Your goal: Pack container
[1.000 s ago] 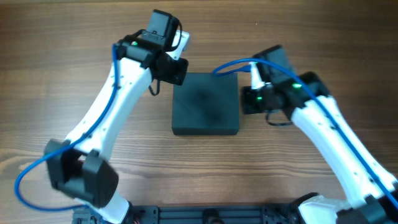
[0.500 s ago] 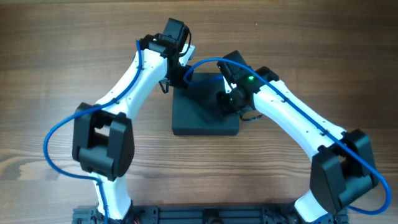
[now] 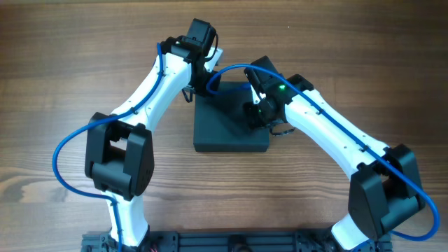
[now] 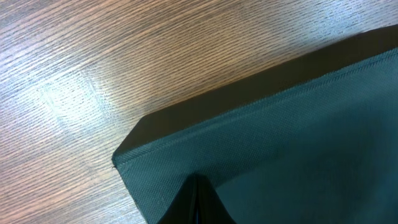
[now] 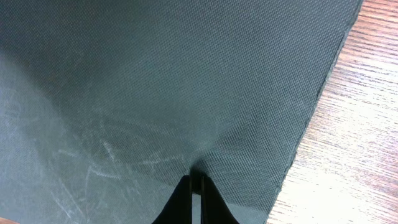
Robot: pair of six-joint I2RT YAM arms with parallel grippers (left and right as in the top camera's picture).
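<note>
Both arms have swung in since a second ago. The left claw (image 4: 198, 198), shut and empty, rests at the upper-left corner of the container (image 3: 227, 133), mid-frame on the tabletop (image 3: 70, 63). The right claw (image 5: 196, 185), also shut, touches its top. It looks stiff and light; an edge seems the best place to grip.

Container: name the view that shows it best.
Overhead: it alone shows almost the whole container, closed. The left wrist view shows one corner; the right wrist view, only a patch of top and one edge.
</note>
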